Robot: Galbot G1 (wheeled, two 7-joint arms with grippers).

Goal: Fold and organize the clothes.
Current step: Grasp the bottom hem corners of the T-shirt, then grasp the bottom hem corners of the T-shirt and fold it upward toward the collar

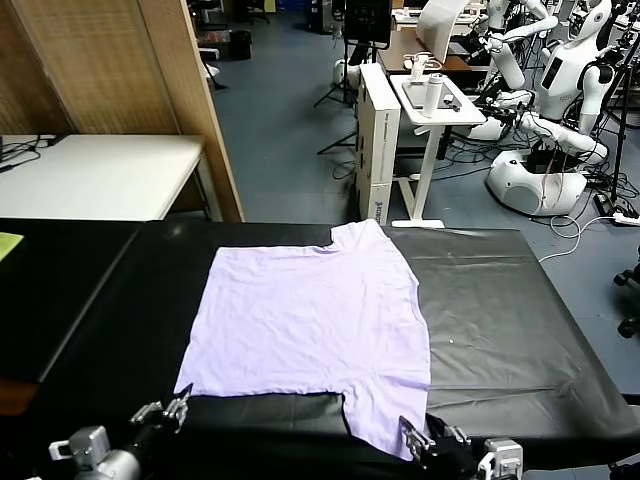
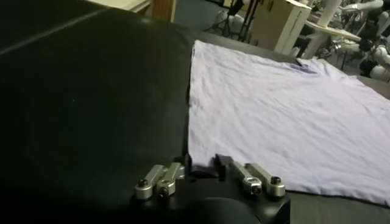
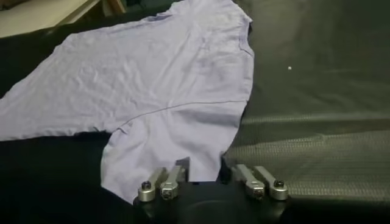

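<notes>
Blue-grey floor (image 1: 290,120), wood panel (image 1: 110,65), white desk (image 1: 95,175) left, white stand (image 1: 435,105) behind

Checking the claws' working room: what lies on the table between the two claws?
Head view: black table cover between left claw and the lavender T-shirt's near sleeve by right claw.

a light lavender t-shirt (image 1: 310,325) lies spread flat on black cover, one sleeve reaching the near edge.

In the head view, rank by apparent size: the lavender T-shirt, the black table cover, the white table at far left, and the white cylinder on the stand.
1. Black table cover
2. Lavender T-shirt
3. White table, cut off by the frame edge
4. White cylinder, far from the camera, so it looks smaller than it is
</notes>
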